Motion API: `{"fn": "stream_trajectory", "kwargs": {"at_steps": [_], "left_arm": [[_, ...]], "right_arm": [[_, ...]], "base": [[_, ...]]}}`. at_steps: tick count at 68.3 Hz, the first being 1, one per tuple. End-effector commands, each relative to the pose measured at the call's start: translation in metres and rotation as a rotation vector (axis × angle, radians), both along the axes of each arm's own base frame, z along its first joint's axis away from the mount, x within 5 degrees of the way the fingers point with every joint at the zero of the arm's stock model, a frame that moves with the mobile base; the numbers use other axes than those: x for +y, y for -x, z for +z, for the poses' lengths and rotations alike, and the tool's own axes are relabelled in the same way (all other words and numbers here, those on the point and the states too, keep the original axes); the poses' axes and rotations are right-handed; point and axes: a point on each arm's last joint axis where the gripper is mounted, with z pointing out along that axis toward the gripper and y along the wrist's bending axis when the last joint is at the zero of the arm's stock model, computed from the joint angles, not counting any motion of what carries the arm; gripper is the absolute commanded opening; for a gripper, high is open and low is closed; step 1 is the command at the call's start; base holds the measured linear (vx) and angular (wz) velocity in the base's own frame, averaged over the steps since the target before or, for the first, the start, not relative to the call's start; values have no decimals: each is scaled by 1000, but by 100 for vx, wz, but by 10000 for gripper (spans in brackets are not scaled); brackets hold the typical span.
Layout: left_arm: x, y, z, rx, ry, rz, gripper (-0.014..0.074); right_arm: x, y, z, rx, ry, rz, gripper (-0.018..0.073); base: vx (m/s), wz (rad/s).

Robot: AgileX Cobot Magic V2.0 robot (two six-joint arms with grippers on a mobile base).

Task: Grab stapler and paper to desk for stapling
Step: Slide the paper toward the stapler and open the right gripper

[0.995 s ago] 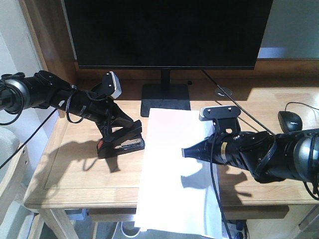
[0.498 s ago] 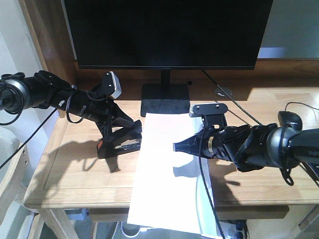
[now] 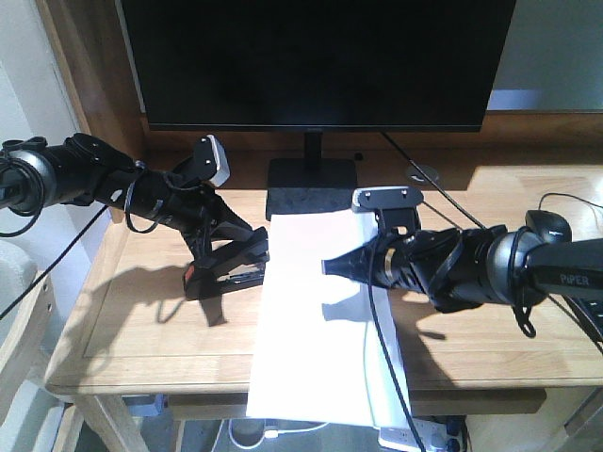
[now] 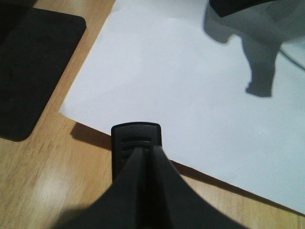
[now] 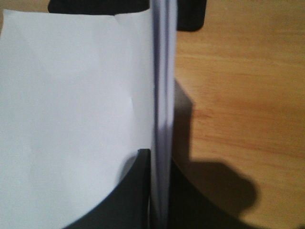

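Observation:
The black stapler with a red patch rests nose-right on the left part of the wooden desk, and my left gripper is shut on it. In the left wrist view the stapler's nose pokes out past the closed left gripper, next to the paper's edge. The white paper lies down the desk's middle and hangs over the front edge. My right gripper is shut on the paper's right side; the right wrist view shows the sheet edge pinched between the fingers.
A black monitor stands at the back on a black base, which also shows in the left wrist view. A black mouse with its cable lies far right. A cable grommet sits behind the right arm.
My right gripper has moved left, dragging the paper leftward until its left edge reaches the stapler. The left arm and stapler have barely moved.

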Motion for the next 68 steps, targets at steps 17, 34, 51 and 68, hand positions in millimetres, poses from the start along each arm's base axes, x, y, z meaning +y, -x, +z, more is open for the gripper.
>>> {"fn": "stream_trajectory", "kwargs": {"at_steps": [17,34,51,68], "left_arm": [[-3,1,39,-65,68,13,-6],[-3,1,39,-65,68,13,-6],[-3,1,39,-65,68,13,-6],[-3,1,39,-65,68,13,-6]], "right_arm": [[5,-18,11,-77,41,48,-2],[2,-20,10,-94,69,16,-2],[6,-22,12,-89,46,37,-2],[24,-40,12,-81,-40,101,-2]], "base": [[0,0],[0,0],[0,0],[0,0]]}}
